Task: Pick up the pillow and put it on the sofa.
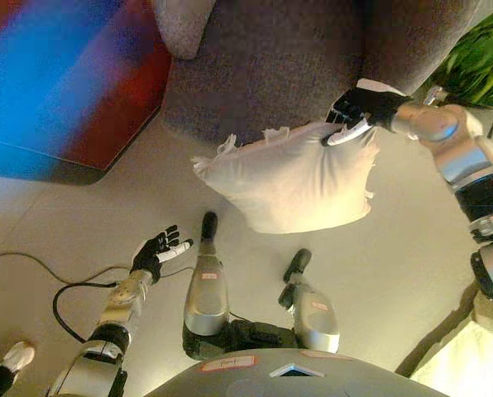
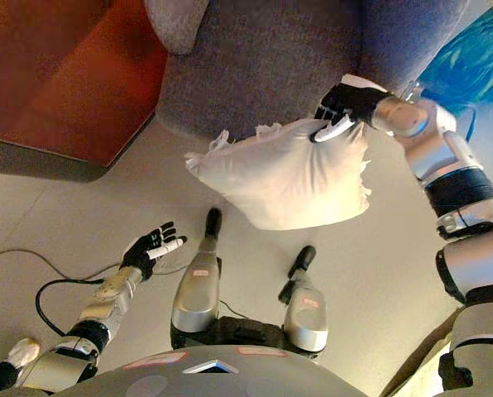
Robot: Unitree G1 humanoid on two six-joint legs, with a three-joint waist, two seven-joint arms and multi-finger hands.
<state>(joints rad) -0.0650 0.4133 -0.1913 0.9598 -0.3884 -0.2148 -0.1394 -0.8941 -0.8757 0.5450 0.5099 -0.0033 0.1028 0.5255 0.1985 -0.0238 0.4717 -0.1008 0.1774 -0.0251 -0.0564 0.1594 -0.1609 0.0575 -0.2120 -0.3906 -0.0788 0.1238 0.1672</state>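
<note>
A cream pillow (image 1: 292, 178) with frilled edges hangs in the air in front of the grey sofa (image 1: 263, 58), clear of the floor. My right hand (image 1: 358, 112) is shut on its upper right corner, right at the sofa's front edge. Lower left, my left hand (image 1: 157, 252) is held out over the floor, fingers spread and holding nothing, well apart from the pillow.
A red-brown cabinet (image 2: 73, 74) stands left of the sofa. A grey cushion (image 1: 180, 25) lies at the sofa's left end. A green plant (image 1: 482, 62) is at the upper right, pale cloth (image 1: 470, 360) at the lower right. A person's white shoe (image 1: 16, 357) shows lower left.
</note>
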